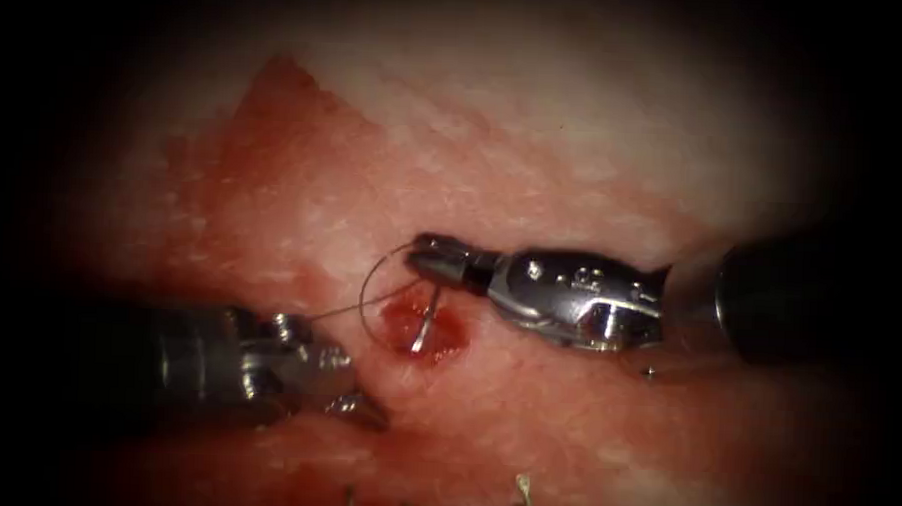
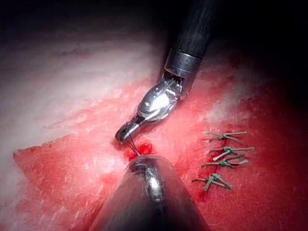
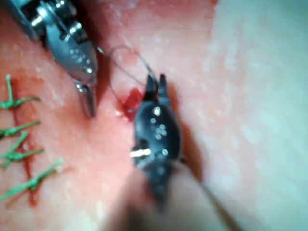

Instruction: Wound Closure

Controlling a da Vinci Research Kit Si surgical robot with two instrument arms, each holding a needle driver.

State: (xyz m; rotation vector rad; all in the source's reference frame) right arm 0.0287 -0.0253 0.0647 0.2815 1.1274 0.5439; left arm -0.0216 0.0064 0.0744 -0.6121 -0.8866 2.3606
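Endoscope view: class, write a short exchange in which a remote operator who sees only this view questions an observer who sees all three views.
Operator: My right tool has its jaws open around the needle near one end, and the curve seems to dip into the cut. How many stitches are already done?
Observer: The left wrist view shows four green stitches in a row on the tissue.
Operator: The left tool, left of the cut, is dim here. Does it hold anything?
Observer: In the right wrist view its jaws look shut with nothing between them.
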